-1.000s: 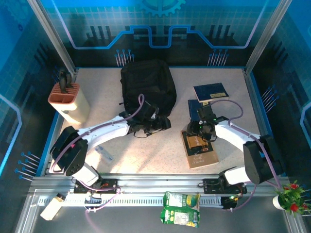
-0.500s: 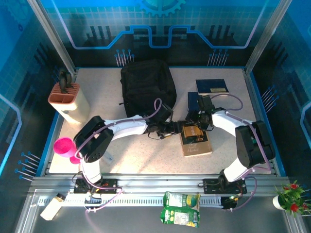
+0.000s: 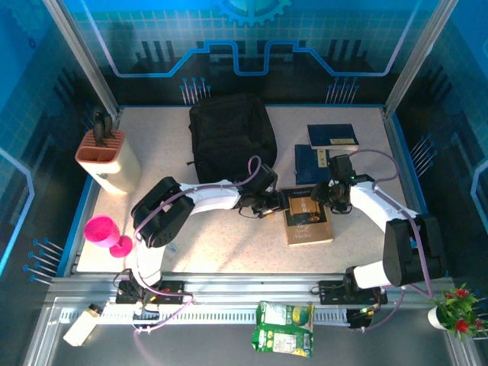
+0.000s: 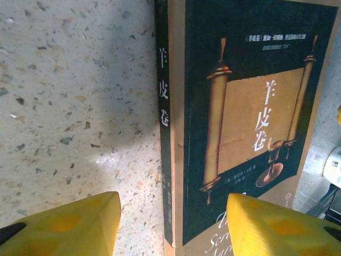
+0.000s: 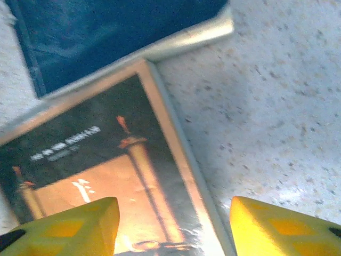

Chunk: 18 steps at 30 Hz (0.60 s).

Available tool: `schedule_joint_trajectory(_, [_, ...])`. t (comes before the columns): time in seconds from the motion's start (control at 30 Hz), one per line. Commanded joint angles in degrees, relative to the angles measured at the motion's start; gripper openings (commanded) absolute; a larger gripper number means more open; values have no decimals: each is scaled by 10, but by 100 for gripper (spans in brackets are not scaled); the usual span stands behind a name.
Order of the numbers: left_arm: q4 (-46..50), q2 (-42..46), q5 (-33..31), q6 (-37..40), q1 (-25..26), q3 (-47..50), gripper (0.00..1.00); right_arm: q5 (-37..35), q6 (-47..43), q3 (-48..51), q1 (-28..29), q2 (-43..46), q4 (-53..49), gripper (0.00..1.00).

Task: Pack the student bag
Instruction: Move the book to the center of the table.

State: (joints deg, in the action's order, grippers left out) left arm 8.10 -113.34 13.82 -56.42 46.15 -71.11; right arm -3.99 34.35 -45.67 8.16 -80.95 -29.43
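Hovering on either side of the brown book, our two grippers face each other near the middle of the table. Our left gripper has its jaws spread wide. One yellow fingertip is over bare table and the other over the cover, so the spine lies between them; we cannot tell whether either touches the book. Our right gripper is spread just as wide across the book's opposite long edge, with nothing between its jaws but that edge. The cover shows a parchment scroll and Chinese lettering.

A dark blue book lies right against the brown one's far edge, and we cannot tell if they overlap. A second blue book sits closer to the far right corner. The student bag lies toward the far edge, left of the blue books, apart from both grippers. A beige holder with an orange top stands by the left edge, and a pink cup stands near the near left corner.
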Motion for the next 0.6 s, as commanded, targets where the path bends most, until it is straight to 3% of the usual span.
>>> schedule_joint_trajectory(0.0, [-13,-12,21,-13,4,-18,56,26,-42,15,-10,-12,-22,55])
schedule_joint_trajectory(0.4, [-5,-24,18,-26,3,-10,55,131,-44,31,-6,-22,-37,44])
schedule_joint_trajectory(0.57, [-9,-28,17,-33,3,-3,55,209,-50,33,-7,-13,-34,43])
